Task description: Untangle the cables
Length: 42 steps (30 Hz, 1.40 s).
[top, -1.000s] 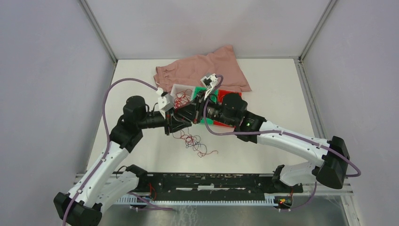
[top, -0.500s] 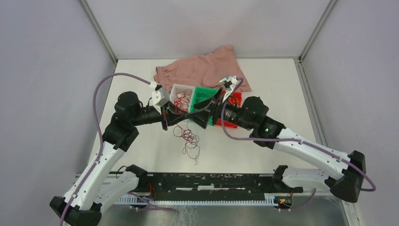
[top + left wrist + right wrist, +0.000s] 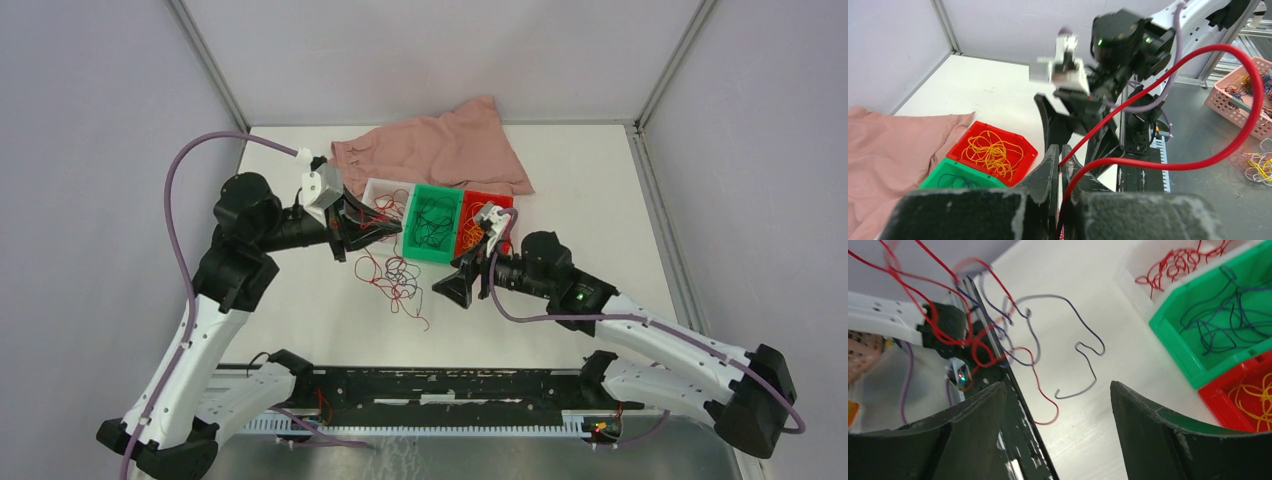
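Viewed from above, with the dial centred on the table (image 3: 600,200) and 12 o'clock at the far wall, I read the layout as follows. The left arm (image 3: 215,300) reaches in from 7 o'clock and the right arm (image 3: 650,335) from 5 o'clock. A pink cloth (image 3: 440,150) lies crumpled at 12 o'clock. Just below it, three bins stand in a touching row. The white bin (image 3: 385,184) holds red strands, the green bin (image 3: 410,225) dark blue strands, and the red bin (image 3: 490,195) orange-yellow strands. The cables (image 3: 395,280) not yet sorted form a loose clump of red and dark strands hanging above the table surface, at 7 o'clock of the green bin. The left gripper (image 3: 392,228) sits over the near edge of the white bin, at 9 o'clock of the green bin. Its jaws are clenched on a red cable (image 3: 1258,100), which trails down to the clump. The right gripper (image 3: 455,290) is at 5 o'clock of the green bin, just beside the clump. Its jaws are released and spread wide, with nothing between them.
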Tool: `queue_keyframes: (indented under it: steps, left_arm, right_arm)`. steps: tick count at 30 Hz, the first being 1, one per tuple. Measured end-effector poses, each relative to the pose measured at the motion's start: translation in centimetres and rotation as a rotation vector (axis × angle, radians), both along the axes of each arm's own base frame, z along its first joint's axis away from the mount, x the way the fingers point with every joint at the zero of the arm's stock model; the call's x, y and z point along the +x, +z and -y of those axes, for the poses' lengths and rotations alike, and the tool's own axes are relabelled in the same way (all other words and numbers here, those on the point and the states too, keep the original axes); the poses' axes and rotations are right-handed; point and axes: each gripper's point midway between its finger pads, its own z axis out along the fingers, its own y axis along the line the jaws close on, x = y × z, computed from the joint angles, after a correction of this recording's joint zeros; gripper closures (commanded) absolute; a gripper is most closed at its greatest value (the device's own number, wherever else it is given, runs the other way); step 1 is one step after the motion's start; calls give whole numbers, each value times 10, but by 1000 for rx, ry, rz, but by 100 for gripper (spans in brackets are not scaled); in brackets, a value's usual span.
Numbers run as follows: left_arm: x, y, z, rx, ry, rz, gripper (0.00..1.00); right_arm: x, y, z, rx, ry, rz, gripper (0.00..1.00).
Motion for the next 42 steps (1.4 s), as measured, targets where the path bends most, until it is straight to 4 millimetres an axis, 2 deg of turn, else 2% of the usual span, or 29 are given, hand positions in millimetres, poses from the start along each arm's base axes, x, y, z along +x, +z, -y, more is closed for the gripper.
queue_keyframes:
  steps: [3, 6, 10, 14, 16, 18, 21, 22, 23, 24, 28, 32, 37, 42]
  left_arm:
    - [-1, 7, 1, -2, -13, 4, 97]
    - [-2, 14, 2, -2, -26, 8, 97]
    - [-4, 19, 3, 4, -40, 8, 97]
    - [-6, 25, 3, 4, -57, 17, 97]
    - [-7, 27, 3, 4, -64, 19, 97]
    - [-9, 29, 3, 4, -70, 20, 97]
    - [-11, 35, 2, 5, -72, 34, 97]
    - [-11, 37, 2, 5, -72, 39, 97]
    - [-12, 41, 1, 4, -71, 50, 97]
    - [-13, 45, 0, 3, -70, 65, 97]
    - [-11, 71, -5, -2, -28, 169, 97]
    - [-3, 107, -13, -11, 51, 319, 97]
    - [9, 158, -28, -30, 191, 524, 97]
    - [22, 209, -50, -63, 373, 725, 97]
  right_arm:
    - [0, -36, -2, -89, 34, -11, 15]
    - [-1, -54, -9, -138, 87, -2, 13]
    - [-2, -69, -24, -172, 183, 13, 13]
    - [3, -69, -40, -161, 235, 33, 17]
    - [6, -65, -49, -147, 254, 44, 25]
    - [11, -62, -58, -136, 262, 57, 38]
    - [18, -62, -65, -134, 258, 64, 73]
    - [19, -63, -66, -135, 254, 66, 91]
    - [21, -64, -66, -139, 245, 65, 98]
    - [23, -65, -66, -142, 233, 64, 99]
    - [32, -73, -62, -150, 164, 54, 100]
    - [35, -102, -49, -184, 91, 6, 99]
    - [32, -153, -21, -262, -23, -86, 99]
    - [33, -177, -2, -297, -116, -137, 99]
